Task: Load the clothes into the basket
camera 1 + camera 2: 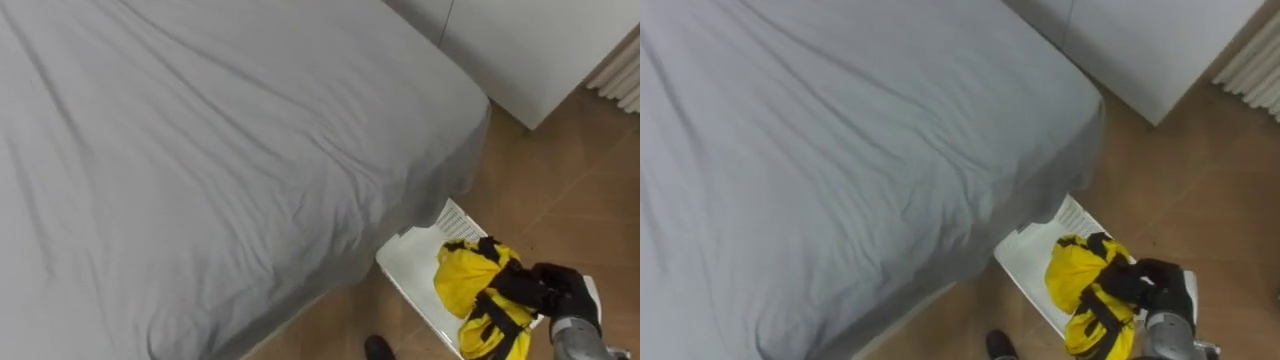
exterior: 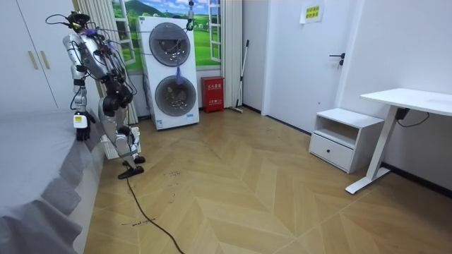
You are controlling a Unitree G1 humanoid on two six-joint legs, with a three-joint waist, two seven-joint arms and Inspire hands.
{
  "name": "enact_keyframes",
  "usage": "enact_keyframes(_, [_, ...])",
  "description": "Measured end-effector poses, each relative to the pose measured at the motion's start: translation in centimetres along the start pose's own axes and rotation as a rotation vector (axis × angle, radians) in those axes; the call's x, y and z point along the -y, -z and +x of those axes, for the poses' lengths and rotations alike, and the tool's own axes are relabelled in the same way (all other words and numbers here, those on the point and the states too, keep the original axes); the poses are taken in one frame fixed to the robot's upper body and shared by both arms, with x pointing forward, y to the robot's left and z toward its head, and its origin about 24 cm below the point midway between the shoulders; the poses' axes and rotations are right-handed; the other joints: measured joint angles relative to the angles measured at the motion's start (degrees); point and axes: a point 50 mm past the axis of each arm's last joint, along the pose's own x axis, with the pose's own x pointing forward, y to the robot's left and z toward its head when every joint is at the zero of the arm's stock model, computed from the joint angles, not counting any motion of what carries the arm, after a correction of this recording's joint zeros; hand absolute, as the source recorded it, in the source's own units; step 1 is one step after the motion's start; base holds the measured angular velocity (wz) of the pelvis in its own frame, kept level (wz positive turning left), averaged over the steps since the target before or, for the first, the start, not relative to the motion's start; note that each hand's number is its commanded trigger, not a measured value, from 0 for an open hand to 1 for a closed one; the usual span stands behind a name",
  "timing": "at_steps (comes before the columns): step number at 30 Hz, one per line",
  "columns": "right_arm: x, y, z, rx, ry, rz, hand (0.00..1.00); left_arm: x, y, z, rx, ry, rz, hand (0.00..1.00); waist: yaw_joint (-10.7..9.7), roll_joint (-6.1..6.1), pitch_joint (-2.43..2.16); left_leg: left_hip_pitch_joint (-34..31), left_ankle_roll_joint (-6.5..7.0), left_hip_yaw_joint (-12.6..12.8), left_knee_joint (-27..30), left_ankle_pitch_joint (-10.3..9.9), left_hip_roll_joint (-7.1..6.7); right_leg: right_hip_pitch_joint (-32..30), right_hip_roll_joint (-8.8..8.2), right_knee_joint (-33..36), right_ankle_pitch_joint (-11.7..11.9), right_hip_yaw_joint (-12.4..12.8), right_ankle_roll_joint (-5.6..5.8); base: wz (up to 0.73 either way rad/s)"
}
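— Where the bed [image 1: 200, 150] drops to the floor at its corner, what is noted?
— One white basket [image 1: 408, 262] on the wood floor, just beside the grey sheet's hanging edge. One yellow-and-black garment [image 1: 465, 285] is bunched over it. Whether the garment rests in the basket or hangs above it cannot be told.
— Who holds it?
— The right hand [image 1: 562, 292], curled round the garment's black part, over the basket's near end.
— And the other?
— The left hand [image 2: 82, 132] hangs by the bed's edge in the room view. It is open.
— Surroundings? Obstructions?
— The robot stands between the bed and two stacked front-loading machines [image 2: 173, 70]. The bed's bulk crowds the basket on one side. One white wardrobe [image 1: 540, 50] stands beyond the bed's corner. Well apart are one red box [image 2: 212, 94], one white cabinet [image 2: 341, 137], one white desk [image 2: 413, 100] and one door [image 2: 311, 63].
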Motion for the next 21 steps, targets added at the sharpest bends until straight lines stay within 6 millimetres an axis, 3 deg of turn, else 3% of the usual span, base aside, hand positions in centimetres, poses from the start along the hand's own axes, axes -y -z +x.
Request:
enact_keyframes(5, [-1.0, 0.8, 0.0, -0.042, -0.035, -0.025, 0.00, 0.2, -1.1, 0.2, 0.027, 0.000, 0.015, 0.00, 0.6, -0.70, 0.40, -0.9, 0.32, -1.7, 0.0, 0.7, -0.31, 0.1, -0.90, -0.8, 0.0, -1.9, -0.02, 0.22])
enact_keyframes(11, [-2.1, 1.7, -0.3, -0.091, -0.070, 0.030, 0.00, 0.4, -1.1, 0.2, 0.028, 0.009, 0.044, 0.00, 0.5, -1.91, 0.39, -1.2, 0.56, -3.2, -0.1, 0.9, -0.69, 1.0, -1.77, -1.9, -0.1, -3.7, 0.18, 0.15])
enact_keyframes(21, [-2.3, 1.6, -0.2, -0.094, -0.082, 0.043, 0.00, 0.0, -1.2, 0.2, 0.029, 0.005, 0.054, 0.00, 2.1, -2.01, 0.42, -1.7, 0.62, -4.5, -0.3, 1.0, -0.76, 1.8, -2.14, -3.2, -0.1, -5.5, 0.20, 0.08])
